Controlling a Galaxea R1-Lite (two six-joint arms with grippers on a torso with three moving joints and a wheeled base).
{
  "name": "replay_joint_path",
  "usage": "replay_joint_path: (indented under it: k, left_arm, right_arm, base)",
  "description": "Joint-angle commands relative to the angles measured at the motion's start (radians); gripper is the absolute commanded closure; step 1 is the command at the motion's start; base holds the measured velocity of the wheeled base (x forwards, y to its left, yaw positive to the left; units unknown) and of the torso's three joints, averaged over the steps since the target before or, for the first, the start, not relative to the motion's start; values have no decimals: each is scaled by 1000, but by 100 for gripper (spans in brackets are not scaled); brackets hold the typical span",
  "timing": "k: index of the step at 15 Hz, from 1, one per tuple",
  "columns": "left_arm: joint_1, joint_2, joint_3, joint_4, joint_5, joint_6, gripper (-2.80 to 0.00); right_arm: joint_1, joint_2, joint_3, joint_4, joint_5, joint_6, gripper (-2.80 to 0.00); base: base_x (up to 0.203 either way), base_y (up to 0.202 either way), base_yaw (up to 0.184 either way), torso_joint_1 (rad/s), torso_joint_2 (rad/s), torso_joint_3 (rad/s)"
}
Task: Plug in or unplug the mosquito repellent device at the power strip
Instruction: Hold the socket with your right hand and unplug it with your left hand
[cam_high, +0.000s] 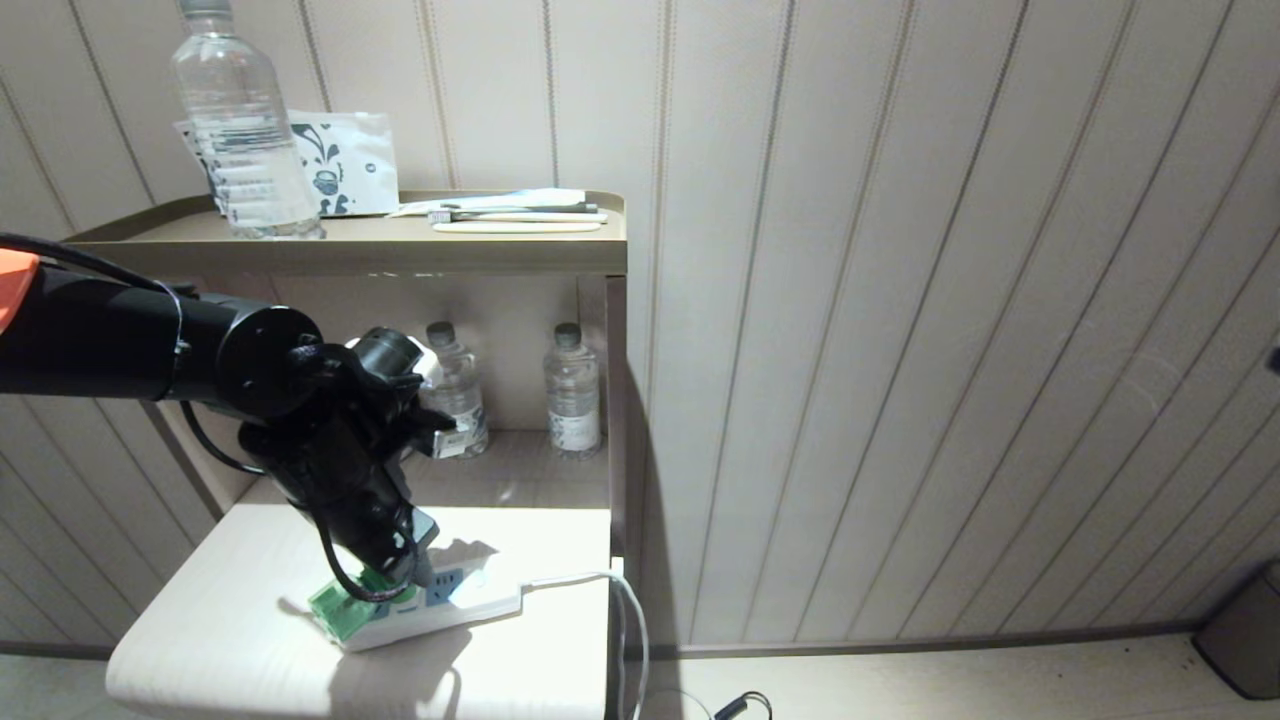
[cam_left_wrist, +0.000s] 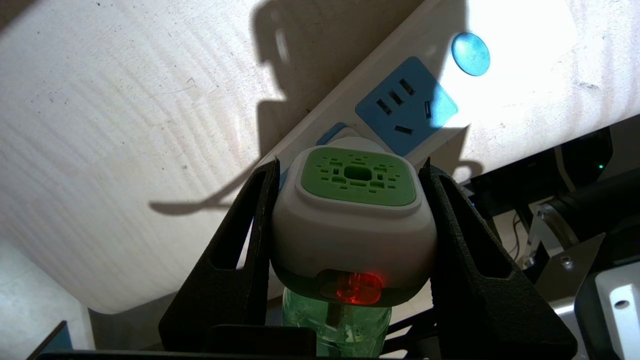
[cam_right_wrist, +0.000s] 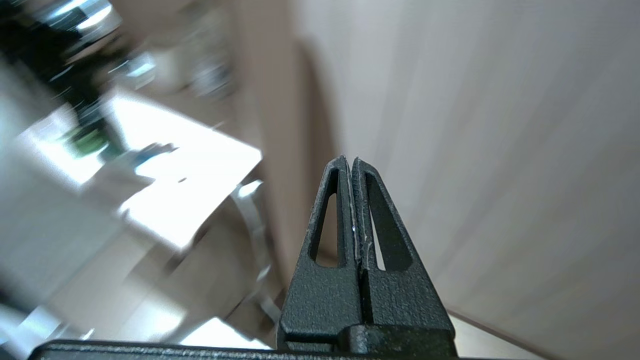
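Where the head view looks down on the pale bench (cam_high: 200, 640), left tool (cam_high: 385, 585) lowered onto the near end of the power strip (cam_high: 440, 605), clamped on the mosquito repellent device (cam_high: 345, 608), green showing beneath the black arm that hides most of it. White cord (cam_high: 625, 620) trailing off the strip's right end over the bench edge. Behind, on a low shelf, two small bottles (cam_high: 572, 390); on the upper shelf a large water bottle (cam_high: 240, 120), a printed packet (cam_high: 345, 160), flat utensils (cam_high: 515, 215).

From the left wrist, black fingers (cam_left_wrist: 250, 240) pinching the device's white head on both flanks, green vented top facing out, red light glowing, green bottle below; free blue socket (cam_left_wrist: 406, 105) just beyond.

From the right wrist, right tool (cam_right_wrist: 351, 162) pressed together, empty, out by the panelled wall (cam_right_wrist: 500, 125).
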Motion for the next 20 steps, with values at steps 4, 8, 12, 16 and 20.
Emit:
replay_joint_path:
  k: [4, 8, 12, 16, 20]
  left_arm:
    - [-22, -16, -2, 6, 1, -19, 0]
    - [-51, -16, -5, 3, 3, -41, 0]
    - [-51, -16, -3, 2, 5, -45, 0]
    - [-52, -17, -3, 1, 2, -47, 0]
    - [-52, -23, 3, 0, 1, -47, 0]
  right_arm:
    - [363, 542, -127, -65, -161, -11, 0]
    - [459, 888, -240, -92, -179, 5, 0]
    - [489, 1152, -367, -201, -169, 63, 0]
    - [538, 1298, -483, -232, -168, 93, 0]
    - [542, 1387, -575, -233, -169, 111, 0]
  base:
    - [0, 0, 0, 0, 0, 0]
    - [0, 0, 0, 0, 0, 0]
    - [0, 0, 0, 0, 0, 0]
    - [0, 0, 0, 0, 0, 0]
    - [0, 0, 0, 0, 0, 0]
